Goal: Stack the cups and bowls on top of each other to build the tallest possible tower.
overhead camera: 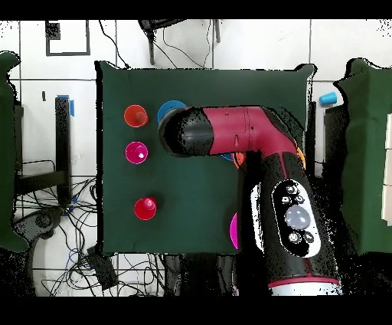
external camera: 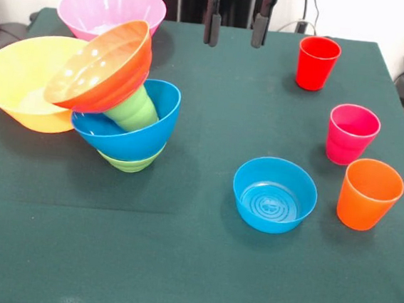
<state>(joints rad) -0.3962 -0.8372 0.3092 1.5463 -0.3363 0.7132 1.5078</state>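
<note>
The tower stands at the left of the front view: the small green bowl (external camera: 131,163) at the bottom, the wide blue bowl (external camera: 126,135) on it, the light green cup (external camera: 134,109) upside down in that, and the shallow orange-red bowl (external camera: 101,64) tilted on top. The small translucent blue bowl (external camera: 274,195) sits alone right of centre. The red cup (external camera: 317,62), magenta cup (external camera: 351,133) and orange cup (external camera: 369,194) stand upright along the right side. My gripper (external camera: 236,27) hangs open and empty high above the table, clear of all of them.
The big yellow-orange bowl (external camera: 28,81) touches the tower's left side, and the big pink bowl (external camera: 112,8) sits behind it. In the overhead view the arm (overhead camera: 253,138) covers the tower; the red cup (overhead camera: 145,208), magenta cup (overhead camera: 137,152) and orange cup (overhead camera: 135,116) show at the left.
</note>
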